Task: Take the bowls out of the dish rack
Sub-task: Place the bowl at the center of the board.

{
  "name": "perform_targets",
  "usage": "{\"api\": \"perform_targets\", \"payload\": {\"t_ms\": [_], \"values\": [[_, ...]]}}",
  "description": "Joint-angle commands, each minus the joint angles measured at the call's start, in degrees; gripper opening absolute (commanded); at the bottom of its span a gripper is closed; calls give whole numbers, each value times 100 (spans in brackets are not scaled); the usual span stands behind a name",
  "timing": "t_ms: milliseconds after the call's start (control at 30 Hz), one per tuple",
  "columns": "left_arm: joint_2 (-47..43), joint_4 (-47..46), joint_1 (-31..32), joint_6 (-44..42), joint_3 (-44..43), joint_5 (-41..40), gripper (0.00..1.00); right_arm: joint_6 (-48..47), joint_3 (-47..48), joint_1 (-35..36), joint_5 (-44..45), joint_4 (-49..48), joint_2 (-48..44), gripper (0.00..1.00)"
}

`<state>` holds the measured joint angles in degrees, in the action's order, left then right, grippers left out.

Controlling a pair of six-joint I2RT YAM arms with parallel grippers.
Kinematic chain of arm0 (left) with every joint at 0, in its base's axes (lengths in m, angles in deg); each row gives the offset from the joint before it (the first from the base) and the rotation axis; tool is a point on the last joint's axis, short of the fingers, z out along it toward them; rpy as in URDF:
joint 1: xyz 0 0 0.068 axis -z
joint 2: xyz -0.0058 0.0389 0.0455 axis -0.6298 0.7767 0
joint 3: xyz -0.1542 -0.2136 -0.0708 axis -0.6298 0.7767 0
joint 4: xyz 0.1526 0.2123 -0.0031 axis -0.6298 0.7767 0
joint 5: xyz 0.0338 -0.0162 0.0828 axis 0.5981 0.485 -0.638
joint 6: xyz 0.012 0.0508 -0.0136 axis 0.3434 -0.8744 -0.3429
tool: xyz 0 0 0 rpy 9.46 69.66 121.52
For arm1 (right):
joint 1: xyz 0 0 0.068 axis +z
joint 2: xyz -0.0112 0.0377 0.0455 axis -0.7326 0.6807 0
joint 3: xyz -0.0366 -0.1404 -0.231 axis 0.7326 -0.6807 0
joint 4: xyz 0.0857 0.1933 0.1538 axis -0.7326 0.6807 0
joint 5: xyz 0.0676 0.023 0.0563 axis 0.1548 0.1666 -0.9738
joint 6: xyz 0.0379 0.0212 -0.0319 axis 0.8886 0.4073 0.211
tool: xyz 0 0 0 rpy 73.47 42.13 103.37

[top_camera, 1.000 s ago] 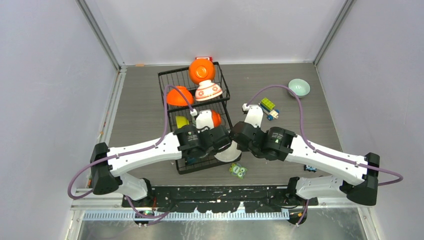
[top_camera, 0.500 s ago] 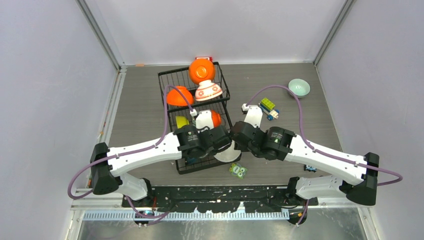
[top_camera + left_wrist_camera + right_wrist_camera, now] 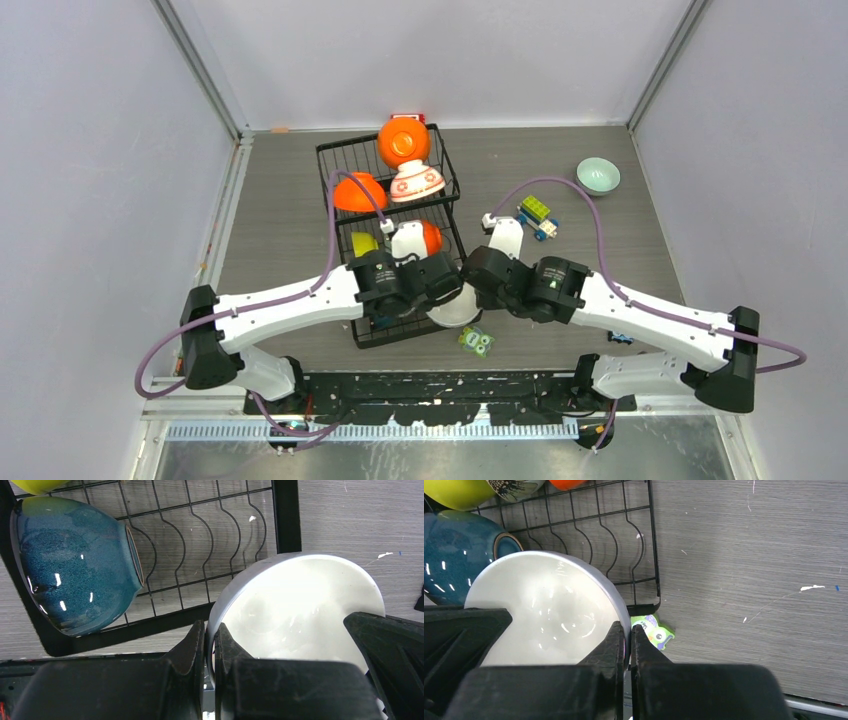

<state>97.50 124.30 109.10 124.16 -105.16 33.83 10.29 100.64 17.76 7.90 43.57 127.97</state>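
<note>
White bowl [image 3: 300, 605], rim pinched by the left gripper [image 3: 210, 640] on one side and the right gripper [image 3: 626, 640] opposite, hangs between them at the dish rack's [image 3: 285, 515] corner. One side should let go gently before the other carries it clear.

Plain glossy white on the white bowl [image 3: 300, 605], no pattern. Deep speckled teal-blue on the teal bowl [image 3: 75, 565], with a brownish ring at its foot. Black throughout the dish rack [image 3: 285, 515]. Bright orange on the three orange bowls [image 3: 403, 141] — glossy and unpatterned. White with red floral print on the patterned bowl [image 3: 417, 182]. Lime green on the lime bowl [image 3: 363, 243]; pale mint on the mint bowl [image 3: 598, 175]. Grey wood grain across the table [image 3: 280, 200], flecked with white — and purple along the cables [image 3: 545, 180].
</note>
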Motion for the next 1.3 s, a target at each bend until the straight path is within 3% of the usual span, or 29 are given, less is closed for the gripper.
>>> {"api": "perform_targets", "payload": {"t_ms": [0, 67, 167, 267, 367, 567, 700, 867, 967, 1067, 1267], "values": [[-250, -541, -6, 196, -88, -95, 0, 219, -117, 58, 169, 48, -102, 1], [-303, -607, -3, 177, -29, -69, 5, 226, -66, 62, 244, 105, -193, 1], [-418, -837, -6, 29, 103, 25, 35, 218, 86, 62, 366, 263, -297, 1], [-565, -1126, -3, -168, 276, 164, 73, 179, 263, 62, 459, 449, -356, 1], [-750, -1391, -9, -341, 430, 275, 98, 145, 401, 56, 605, 638, -450, 1], [-1451, -1915, -6, -892, 730, 367, 100, 57, 901, 13, 1165, 1490, -637, 1], [-2002, -1900, -5, -1268, 903, 300, 100, -434, 1337, -534, 1421, 2001, -748, 1], [-3016, -1962, -5, -1657, 1648, 157, 100, -1767, 1497, -2669, 697, 1496, -921, 1], [-3863, -1971, -2, -1697, 2389, -23, 100, -2113, 1427, -4006, 445, 931, -877, 1], [-4643, -1824, -5, -1583, 2832, -247, 100, -1701, 923, -4864, 799, 14, -908, 1], [-5925, -1654, 0, -1585, 3357, -383, 100, -684, 366, -6487, 169, -979, -182, 1]]}}
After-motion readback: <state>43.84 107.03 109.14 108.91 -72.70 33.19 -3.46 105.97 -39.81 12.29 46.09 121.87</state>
